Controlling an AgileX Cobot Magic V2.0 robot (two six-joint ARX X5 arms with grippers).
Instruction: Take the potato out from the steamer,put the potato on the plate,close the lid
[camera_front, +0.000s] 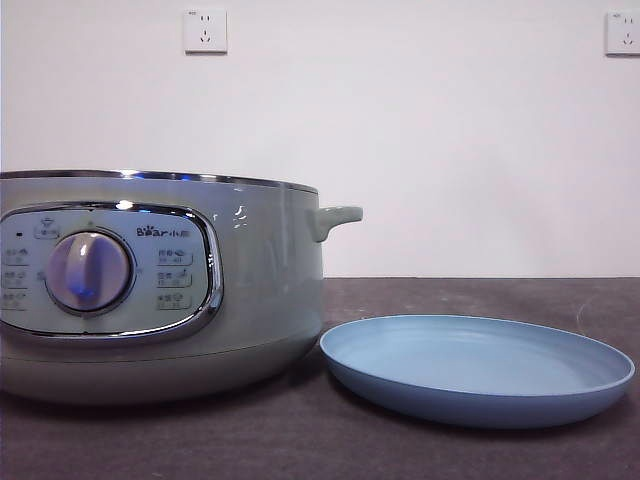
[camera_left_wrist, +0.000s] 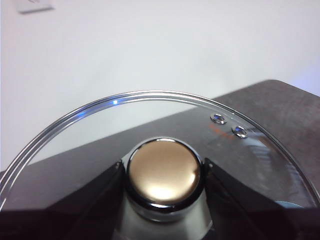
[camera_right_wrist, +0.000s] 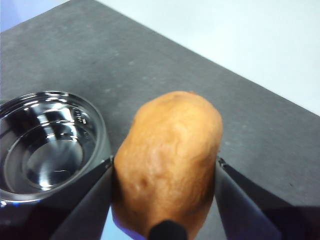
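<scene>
Left gripper jaws pinching the lid knob, right gripper jaws pinching the potato above the bench.

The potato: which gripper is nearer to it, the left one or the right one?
Right. The right gripper is shut on the potato, jaws pressing both sides. The left gripper is elsewhere, clamped on the lid knob.

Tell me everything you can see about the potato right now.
The potato is oval, orange-brown and matte, with faint darker blotches and shallow dimples. The right gripper holds it in the air, one black jaw pressed to each side, above the dark grey table and beside the open steamer's shiny inner pot. It does not show in the front view.
</scene>
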